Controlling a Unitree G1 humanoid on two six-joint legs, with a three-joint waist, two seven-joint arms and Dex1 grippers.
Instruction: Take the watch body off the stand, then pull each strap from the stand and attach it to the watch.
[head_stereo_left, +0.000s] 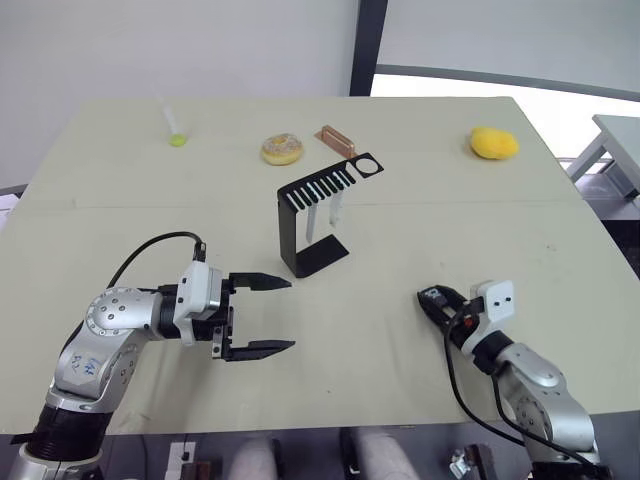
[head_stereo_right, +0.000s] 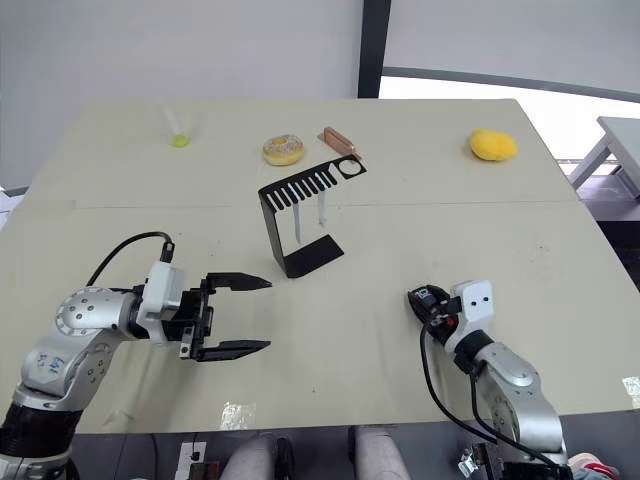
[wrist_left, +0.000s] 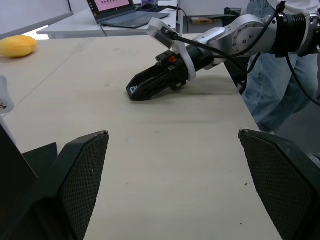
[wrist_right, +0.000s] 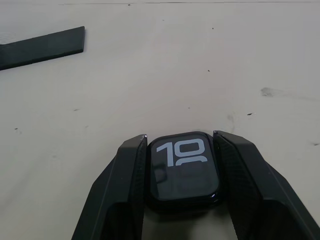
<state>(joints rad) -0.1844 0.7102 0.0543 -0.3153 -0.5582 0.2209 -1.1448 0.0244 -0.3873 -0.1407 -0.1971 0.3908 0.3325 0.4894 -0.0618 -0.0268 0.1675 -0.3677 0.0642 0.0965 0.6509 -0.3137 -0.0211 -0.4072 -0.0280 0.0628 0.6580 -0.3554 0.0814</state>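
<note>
The black stand (head_stereo_left: 305, 215) is upright mid-table, its slotted top arm and round hole pointing to the far right. Two white straps (head_stereo_left: 322, 215) hang from its comb slots. My right gripper (head_stereo_left: 436, 303) rests low on the table to the stand's right and nearer, shut on the watch body (wrist_right: 182, 170), whose screen shows white digits. In the left wrist view the watch body (wrist_left: 133, 90) peeks out at that gripper's tip. My left gripper (head_stereo_left: 262, 316) hovers open at the near left of the stand, nothing between its fingers (wrist_left: 80, 170).
Along the table's far side lie a small green-tipped item (head_stereo_left: 177, 135), a doughnut (head_stereo_left: 282, 149), a brown block (head_stereo_left: 335, 139) and a yellow object (head_stereo_left: 494, 144). The table's near edge (head_stereo_left: 330, 425) runs just below both arms. A person in jeans (wrist_left: 277, 85) stands past the table.
</note>
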